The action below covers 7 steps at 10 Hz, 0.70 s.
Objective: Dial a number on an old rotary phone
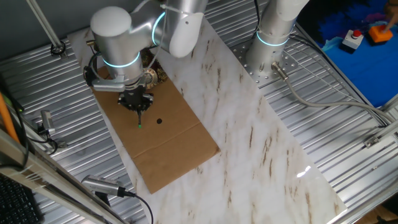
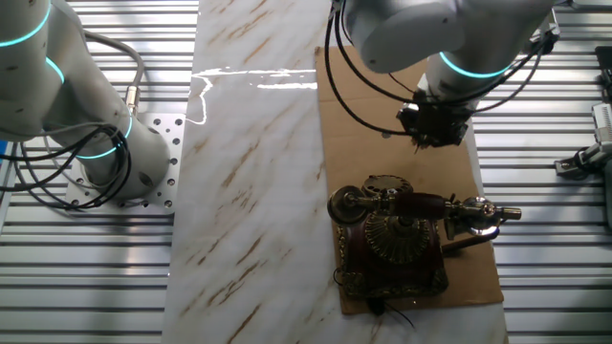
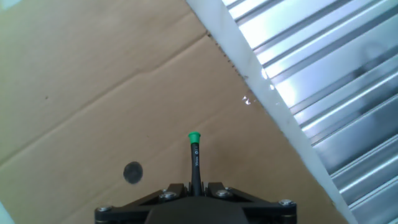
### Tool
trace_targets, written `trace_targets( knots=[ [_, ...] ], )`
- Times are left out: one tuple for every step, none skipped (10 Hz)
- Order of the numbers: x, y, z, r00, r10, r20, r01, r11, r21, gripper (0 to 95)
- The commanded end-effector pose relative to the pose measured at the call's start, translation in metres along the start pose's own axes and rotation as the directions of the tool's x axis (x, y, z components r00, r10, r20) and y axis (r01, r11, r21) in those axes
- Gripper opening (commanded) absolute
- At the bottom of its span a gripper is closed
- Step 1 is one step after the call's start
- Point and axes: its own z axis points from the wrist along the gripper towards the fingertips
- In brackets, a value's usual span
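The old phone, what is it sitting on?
The old rotary phone sits on a brown cardboard sheet laid over the marble table. The cardboard directly beneath the phone is covered.

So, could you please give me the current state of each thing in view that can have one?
Old rotary phone: upright on the cardboard, handset resting across its cradle, untouched.
Gripper: shut on the stick, above bare cardboard, apart from the phone.
Stick: held between the fingers, green tip pointing away from the hand.
Cardboard sheet: lying flat on the marble table.
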Motion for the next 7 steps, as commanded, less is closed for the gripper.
trace_targets(
  knots=[
    [-0.0093, -0.0027, 0.0, 1.0, 0.021, -0.001, -0.021, 1.0, -0.001, 0.0],
    [-0.0135, -0.0034, 0.0005, 1.0, 0.025, -0.005, -0.025, 1.0, -0.002, 0.0],
    [-0.0155, -0.0037, 0.0007, 1.0, 0.028, -0.013, -0.028, 1.0, -0.002, 0.0],
    [-0.0155, -0.0037, 0.0007, 0.999, 0.027, -0.019, -0.027, 1.0, -0.004, 0.0],
    [-0.0158, -0.0037, 0.0008, 0.999, 0.021, -0.033, -0.021, 1.0, -0.004, 0.0],
    [-0.0159, -0.0037, 0.0008, 0.999, 0.019, -0.036, -0.02, 1.0, -0.008, 19.0],
    [-0.016, -0.0037, 0.0009, 0.999, 0.02, -0.037, -0.02, 1.0, -0.01, 38.0]
  ],
)
